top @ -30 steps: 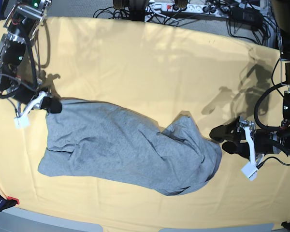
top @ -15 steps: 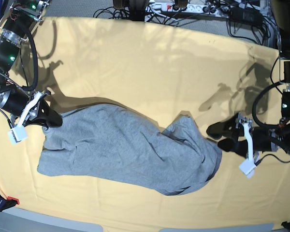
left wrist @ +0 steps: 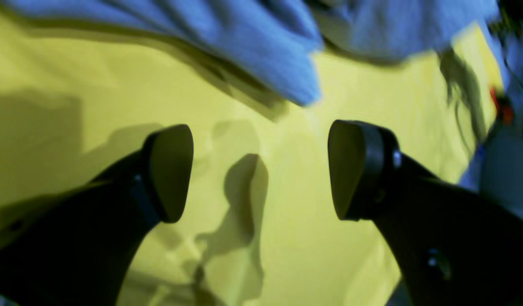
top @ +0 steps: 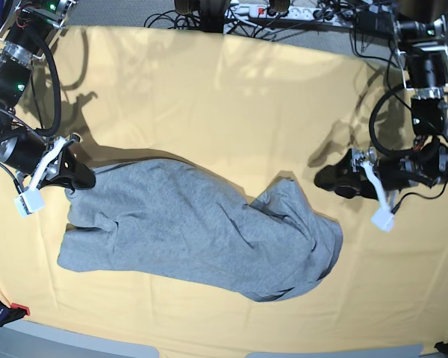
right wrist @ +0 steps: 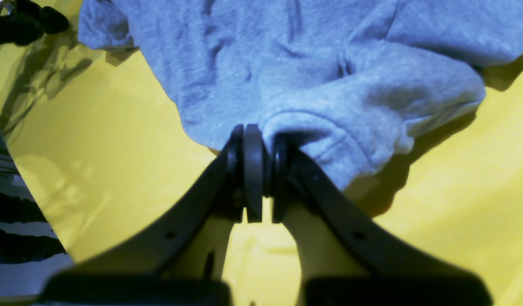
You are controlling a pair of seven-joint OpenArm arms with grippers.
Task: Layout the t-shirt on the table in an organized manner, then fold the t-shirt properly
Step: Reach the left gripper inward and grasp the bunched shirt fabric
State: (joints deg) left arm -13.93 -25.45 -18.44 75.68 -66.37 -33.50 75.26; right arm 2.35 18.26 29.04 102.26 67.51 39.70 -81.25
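R gripper point(right wrist: 253, 170) clamped on a bunched edge of the t-shirt point(top: 201, 231), prob hem or sleeve corner, can't tell which. Vs 1 s ago it's lifted that corner higher, with only a little sideways movement. R arm reaches in from 10 o'clock, forearm angled down, wrist high, holding the cloth up.

L gripper point(left wrist: 261, 170) jaws wide apart, nothing between them, just bare table point(top: 209, 97) under it. It's backed off: was right at the shirt's 3 o'clock edge, now well clear, moved down and toward 11–12 o'clock. L arm hangs from 1 o'clock, elbow bent, fingers pointing back at the shirt.

Shirt sits centre-low on table, diagonal lump, 3 o'clock end folded over itself and bunched; no print visible, so lettering side prob down or hidden.

Read: layout step, still early. One end held up, other end loose. L likely needs a regrasp at the bunched 3 o'clock end to spread it.
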